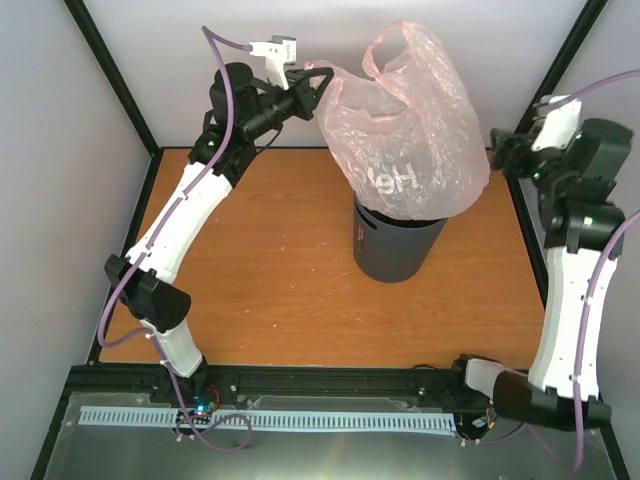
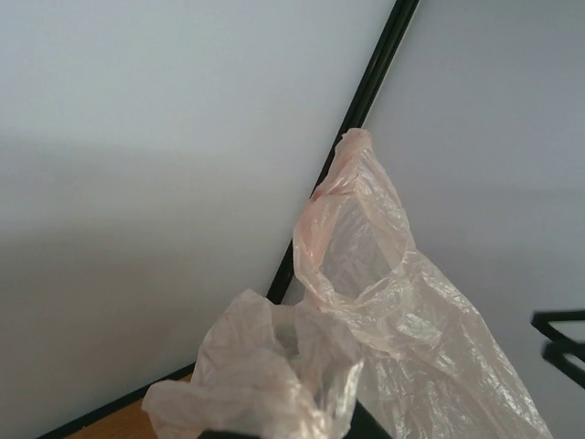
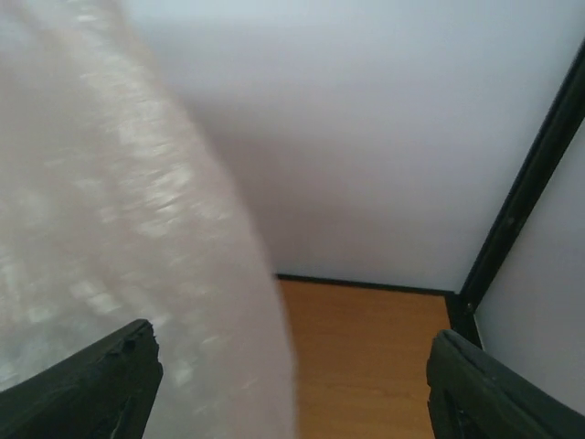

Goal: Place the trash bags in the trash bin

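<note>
The left fingers are clenched on the left rim of a thin, crinkly, translucent pale-pink plastic bag, high above the back of the bench. In the left wrist view the film bunches up right at the fingers, and one handle loop rises beyond it.

The right fingers hang just beside the bag's right flank, spread wide and grasping nothing. From the right wrist, the blurred film lies across one finger and partly fills the gap, while the other finger stands apart from it.

The bag billows upright out of a dark grey round plastic bin. Its lower end is tucked into the bin's mouth and its long axis runs up from there, with the handle loop on top. Its left rim is drawn sideways toward the left fingers. White lettering shows low on its front. It is much wider than the bin.

The bin stands upright, right of centre on the orange-brown wooden bench, with an oval handle cutout facing left. A broad stretch of bench lies to its left and front. On the right only a narrow strip reaches the black frame edge, where the right arm stands. White walls close in the back and sides.
</note>
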`<state>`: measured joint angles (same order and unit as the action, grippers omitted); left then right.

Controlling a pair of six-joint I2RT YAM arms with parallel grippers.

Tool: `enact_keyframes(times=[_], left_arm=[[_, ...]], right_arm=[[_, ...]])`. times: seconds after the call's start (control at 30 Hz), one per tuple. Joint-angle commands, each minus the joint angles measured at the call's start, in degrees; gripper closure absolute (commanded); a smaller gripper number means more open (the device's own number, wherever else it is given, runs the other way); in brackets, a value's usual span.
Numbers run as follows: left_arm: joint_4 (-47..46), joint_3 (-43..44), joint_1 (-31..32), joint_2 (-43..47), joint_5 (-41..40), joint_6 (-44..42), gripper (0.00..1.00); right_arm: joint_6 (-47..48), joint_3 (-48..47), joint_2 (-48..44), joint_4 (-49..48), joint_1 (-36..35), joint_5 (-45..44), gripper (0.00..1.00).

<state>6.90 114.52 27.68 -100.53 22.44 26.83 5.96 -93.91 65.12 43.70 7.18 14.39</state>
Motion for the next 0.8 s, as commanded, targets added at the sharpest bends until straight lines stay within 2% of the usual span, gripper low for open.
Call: enact_keyframes(times=[0.0, 0.1, 0.3, 0.4, 0.47, 0.53, 0.77], left_arm=[[-0.18, 2.79, 0.74, 1.47, -1.18, -3.31, 0.99], [0.52, 3.41, 1.41, 1.64, -1.74, -3.83, 0.99], [2.10, 4.24, 3.63, 1.72, -4.52, -7.43, 0.99], [4.31, 5.14, 8.68, 2.95, -13.50, -16.59, 0.99], [4.16, 3.47, 13.31, 4.72, -22.64, -24.15, 0.99], [3.42, 2.66, 16.40, 5.57, -28.53, -27.64, 0.99], [8.42, 7.16, 16.97, 2.93, -29.54, -26.34, 0.99]], right_arm=[[-9.35, -1.33, 6.85, -6.09, 12.46, 20.14, 0.24], [-10.41, 4.57, 7.22, -10.56, 15.90, 23.89, 0.29], [-4.46, 13.64, 1.55, -13.92, 15.94, 20.07, 0.39], [-0.98, 13.31, 0.71, -12.48, 15.94, 23.30, 0.42], [-0.90, 13.06, 0.98, -11.29, 15.98, 22.45, 0.44], [-0.75, 13.41, 1.50, -11.14, 15.94, 22.13, 0.44], [-0.83, 14.71, 2.66, -11.58, 15.95, 24.54, 0.47]])
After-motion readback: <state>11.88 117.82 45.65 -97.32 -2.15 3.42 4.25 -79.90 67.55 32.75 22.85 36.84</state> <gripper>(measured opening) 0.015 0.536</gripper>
